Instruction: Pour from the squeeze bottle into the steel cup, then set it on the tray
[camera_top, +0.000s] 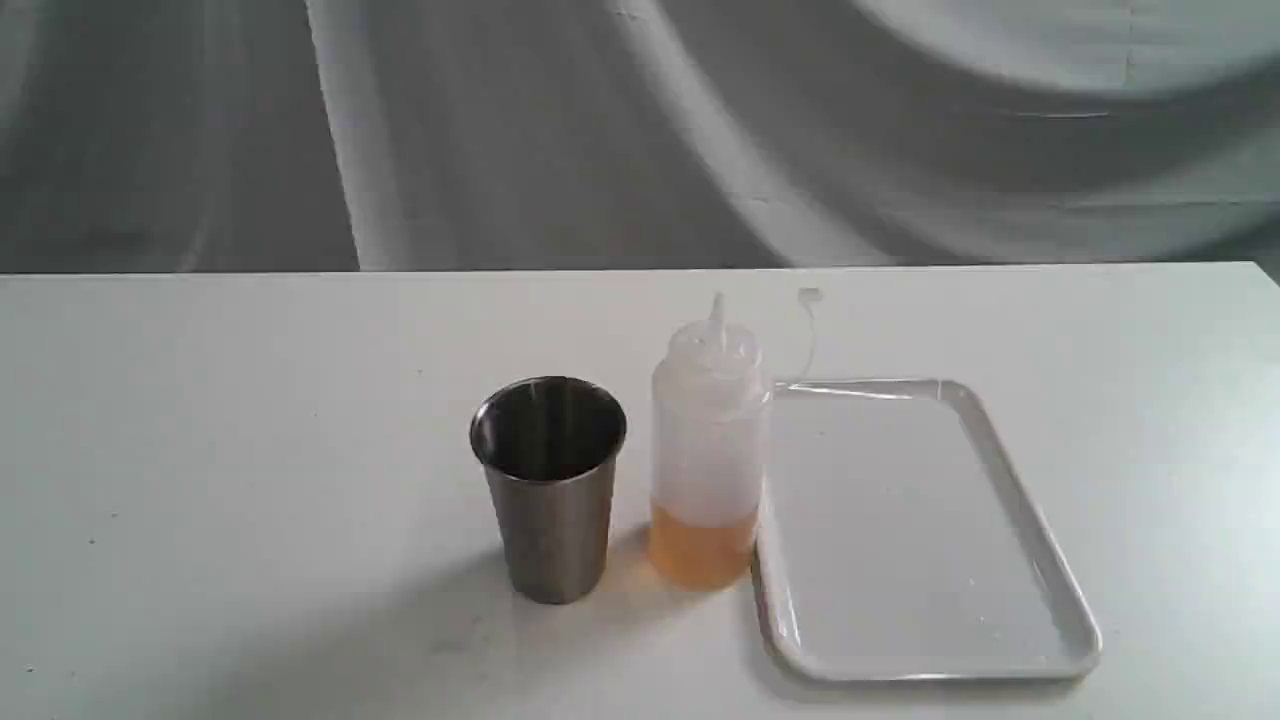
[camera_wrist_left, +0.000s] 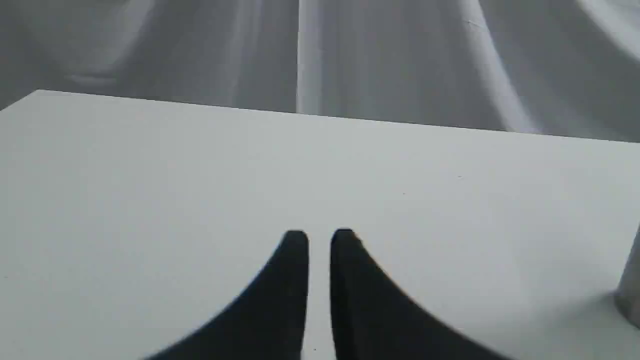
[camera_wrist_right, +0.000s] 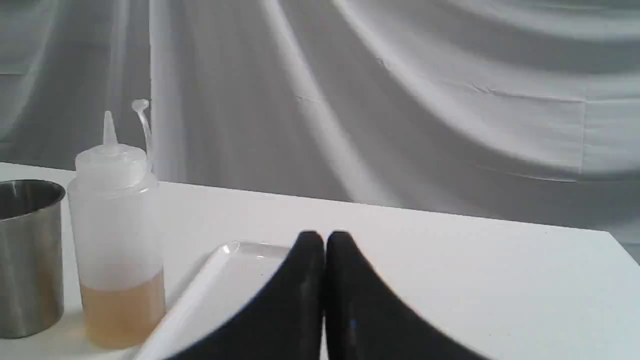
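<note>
The squeeze bottle (camera_top: 707, 455) (camera_wrist_right: 117, 235) stands upright mid-table, amber liquid filling its bottom quarter, its tethered cap hanging off the nozzle. Just left of it stands the steel cup (camera_top: 549, 487) (camera_wrist_right: 27, 257), upright, with no liquid visible in it. The white tray (camera_top: 915, 530) (camera_wrist_right: 220, 285) lies flat against the bottle's right side with nothing on it. Neither arm shows in the exterior view. My left gripper (camera_wrist_left: 319, 237) is shut with a thin gap, holding nothing, over bare table left of the cup (camera_wrist_left: 631, 285). My right gripper (camera_wrist_right: 324, 239) is shut, holding nothing, above the tray.
A white table (camera_top: 250, 450) carries everything, and its far edge meets a grey draped cloth backdrop (camera_top: 640, 130). The table's right corner shows in the right wrist view.
</note>
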